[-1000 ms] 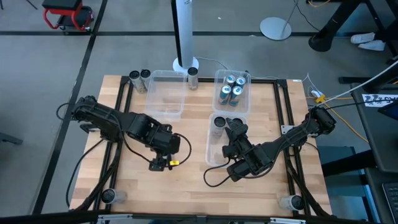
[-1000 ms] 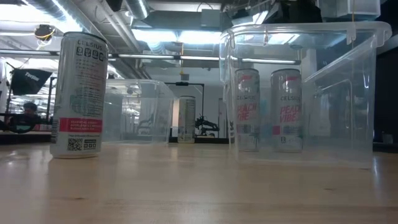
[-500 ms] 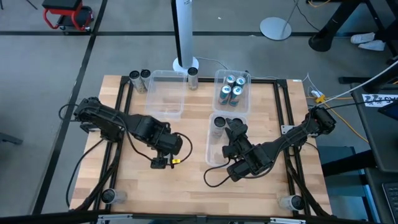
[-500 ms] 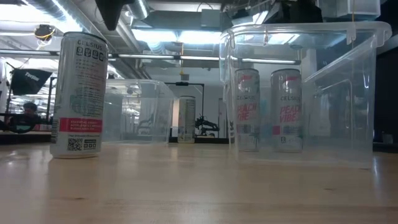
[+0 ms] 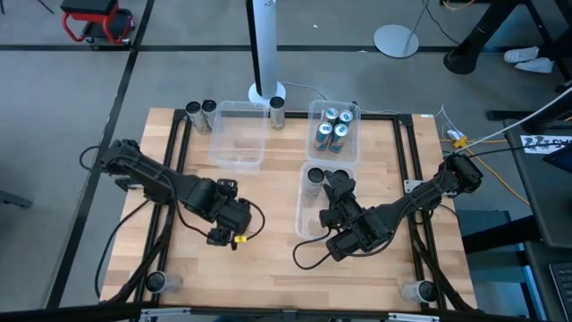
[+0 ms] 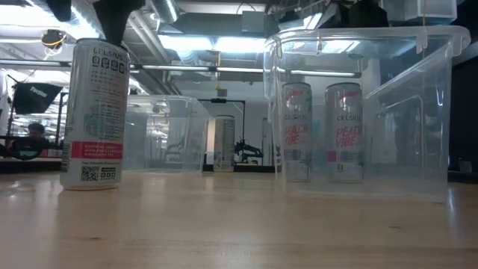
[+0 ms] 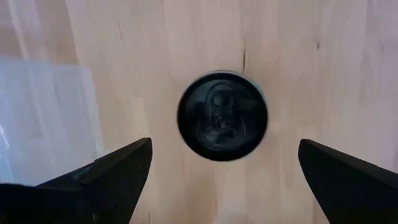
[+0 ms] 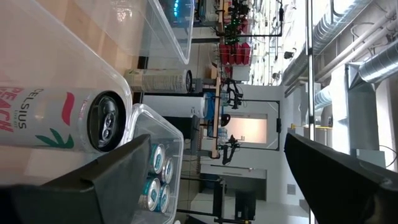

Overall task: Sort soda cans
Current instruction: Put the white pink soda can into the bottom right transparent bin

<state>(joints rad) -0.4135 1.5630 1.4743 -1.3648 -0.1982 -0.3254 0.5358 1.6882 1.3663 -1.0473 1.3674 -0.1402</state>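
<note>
From above, the wooden table fills the middle of the frame. The left gripper hangs left of centre in the lower half, pointing down, its fingers spread with nothing between them. The right gripper sits right of centre over a clear bin, where two dark-topped cans stand at the upper end; its fingers are also spread and hold nothing. Above that bin, a second bin holds four blue-and-silver cans. An empty-looking third bin lies in the upper centre, with a single can at its upper right corner and a pair of cans at its upper left. Two more cans stand at the lower corners of the table.

At table height, a tall can stands at the left of the frame, with dark gripper parts just above its top. A clear bin on the right holds two cans. A small can shows far off in the centre.

The left wrist view looks straight down on a dark can top in the centre, with the fingers wide apart at either side and clear of it.

The right wrist view shows a white can at the left, inside a bin, and blue-topped cans lower down, the fingers spread.
</note>
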